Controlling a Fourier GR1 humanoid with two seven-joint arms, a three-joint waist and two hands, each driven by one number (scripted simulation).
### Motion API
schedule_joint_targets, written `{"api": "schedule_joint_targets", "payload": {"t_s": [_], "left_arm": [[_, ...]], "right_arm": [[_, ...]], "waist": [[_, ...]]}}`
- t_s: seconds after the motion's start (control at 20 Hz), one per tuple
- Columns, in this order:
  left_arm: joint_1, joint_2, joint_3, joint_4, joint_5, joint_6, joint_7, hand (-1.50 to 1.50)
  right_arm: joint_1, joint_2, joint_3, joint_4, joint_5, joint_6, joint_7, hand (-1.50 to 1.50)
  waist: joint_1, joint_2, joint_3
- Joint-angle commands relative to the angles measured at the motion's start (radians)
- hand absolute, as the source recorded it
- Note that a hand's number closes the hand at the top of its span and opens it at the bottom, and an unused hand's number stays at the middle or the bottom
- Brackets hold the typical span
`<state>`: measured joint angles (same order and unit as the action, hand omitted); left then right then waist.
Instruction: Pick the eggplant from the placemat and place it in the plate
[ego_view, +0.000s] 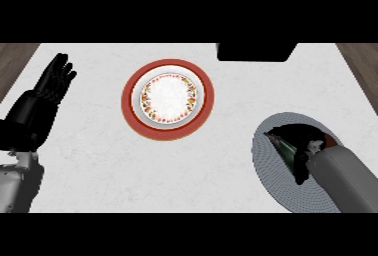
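Evidently the right hand (304, 145) is curled down over the dark eggplant (284, 146) on the grey placemat (275, 170), right of the plate (168, 99); smooth-skinned and likely slippery, it seems best gripped around its thick middle.

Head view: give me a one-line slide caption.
Right hand curls over the eggplant on the grey placemat; red-rimmed plate waits bare; left hand rests open.

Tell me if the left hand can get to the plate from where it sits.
Probably yes. The left hand rests open at the counter's left, fingers up, and only bare counter lies between it and the plate. The right hand is busy over the placemat.
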<state>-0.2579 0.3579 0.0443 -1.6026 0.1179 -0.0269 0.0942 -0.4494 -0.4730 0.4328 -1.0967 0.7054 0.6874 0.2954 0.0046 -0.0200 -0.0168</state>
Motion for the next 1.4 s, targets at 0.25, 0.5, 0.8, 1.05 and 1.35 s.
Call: {"api": "schedule_joint_targets", "payload": {"t_s": [0.25, 0.5, 0.8, 1.05, 1.35], "left_arm": [[0.020, -0.020, 0.005, -0.026, -0.013, 0.009, 0.020, 0.00], [0.064, 0.002, 0.057, 0.004, -0.018, 0.037, 0.006, 0.00], [0.065, 0.013, 0.056, -0.028, -0.015, 0.028, 0.025, 0.00], [0.061, 0.012, 0.067, -0.003, 0.019, -0.012, -0.004, 0.00], [0.025, -0.027, 0.005, -0.018, -0.021, 0.004, 0.016, 0.00]], "right_arm": [[0.095, 0.082, -0.044, -0.042, 0.114, -0.314, 0.072, 1.50], [0.228, 0.080, -0.241, -0.086, 0.132, -0.550, 0.402, 1.50], [0.396, 0.177, -0.121, -0.425, 0.353, -0.733, 0.688, 1.50], [0.493, 0.259, 0.034, -0.775, 0.503, -0.725, 0.839, 1.50], [0.405, 0.414, 0.228, -0.936, 0.728, -0.711, 0.874, 1.50]], "waist": [[-0.015, 0.014, 0.017], [-0.140, -0.024, 0.013], [-0.097, -0.013, 0.012], [-0.064, -0.001, 0.012], [-0.017, 0.012, 0.015]]}}
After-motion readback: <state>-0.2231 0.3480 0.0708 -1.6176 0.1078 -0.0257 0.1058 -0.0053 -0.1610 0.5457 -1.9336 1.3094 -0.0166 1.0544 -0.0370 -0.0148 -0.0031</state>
